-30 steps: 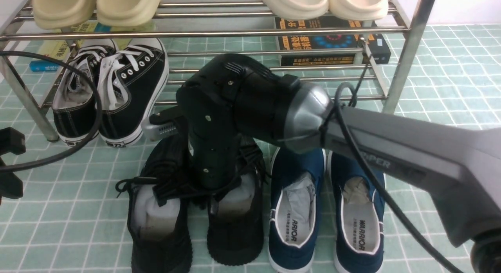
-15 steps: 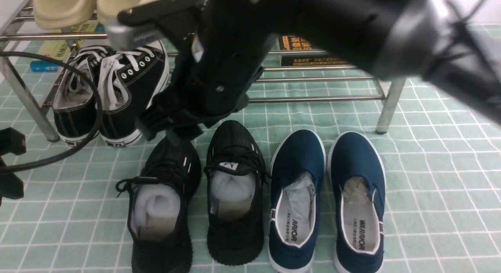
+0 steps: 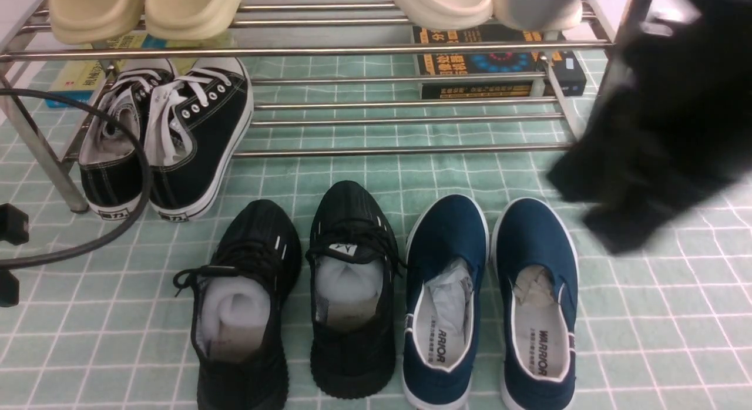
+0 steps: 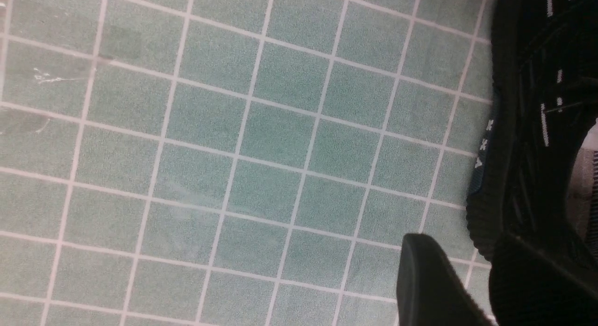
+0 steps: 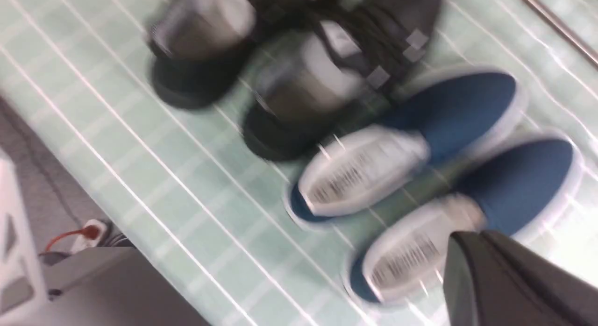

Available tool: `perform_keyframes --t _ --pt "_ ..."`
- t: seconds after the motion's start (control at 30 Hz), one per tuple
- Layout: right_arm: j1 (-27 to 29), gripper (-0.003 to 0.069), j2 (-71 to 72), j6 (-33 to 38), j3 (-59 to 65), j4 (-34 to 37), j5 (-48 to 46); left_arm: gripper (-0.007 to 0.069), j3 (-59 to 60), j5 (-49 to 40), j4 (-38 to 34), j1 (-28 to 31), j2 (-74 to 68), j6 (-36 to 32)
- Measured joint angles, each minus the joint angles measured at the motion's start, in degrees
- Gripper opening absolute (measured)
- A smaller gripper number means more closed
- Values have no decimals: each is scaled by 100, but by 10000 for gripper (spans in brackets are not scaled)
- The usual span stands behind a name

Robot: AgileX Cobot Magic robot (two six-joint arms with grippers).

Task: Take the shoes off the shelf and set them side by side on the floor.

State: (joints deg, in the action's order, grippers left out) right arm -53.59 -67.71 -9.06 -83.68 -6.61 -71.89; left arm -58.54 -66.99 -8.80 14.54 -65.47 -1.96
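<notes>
Both black knit shoes stand side by side on the mint-green tiled floor [image 3: 646,316], toes toward the shelf: the left shoe [image 3: 244,304] and the right shoe [image 3: 352,286], each with white stuffing. The chrome shelf [image 3: 411,148] runs behind them. My right gripper [image 5: 460,242] is shut and empty, above the navy slip-ons; its arm is a black blur [image 3: 658,140] at the right of the front view. My left gripper [image 4: 460,256] is open with nothing between its fingers, low over the floor beside one black shoe [image 4: 523,130].
Navy slip-ons [image 3: 446,298] [image 3: 537,304] stand right of the black shoes. Black canvas sneakers with white laces [image 3: 194,134] sit on the lower tier at the left. Cream slippers [image 3: 147,7] rest on the upper tier. Books [image 3: 487,63] lie under the shelf. A black cable [image 3: 138,163] loops at left.
My right arm has lifted off the black shoes and swung up and away to the right, its gripper closing. Both black shoes stay on the floor. The left arm has barely moved.
</notes>
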Motion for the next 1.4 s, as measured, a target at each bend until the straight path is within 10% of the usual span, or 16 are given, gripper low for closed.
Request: perform_keyframes --t 0.47,0.67,1.4 --pt "0 -10 3923 -2994 5377 -2764 5297 235 0 0 -29 0 0 196" --pt "0 -7 4226 -4044 5815 -3708 5666 235 0 -175 -29 0 0 196" --pt "-11 -3 4244 -4120 6419 -4486 7237 235 0 -253 61 0 0 196"
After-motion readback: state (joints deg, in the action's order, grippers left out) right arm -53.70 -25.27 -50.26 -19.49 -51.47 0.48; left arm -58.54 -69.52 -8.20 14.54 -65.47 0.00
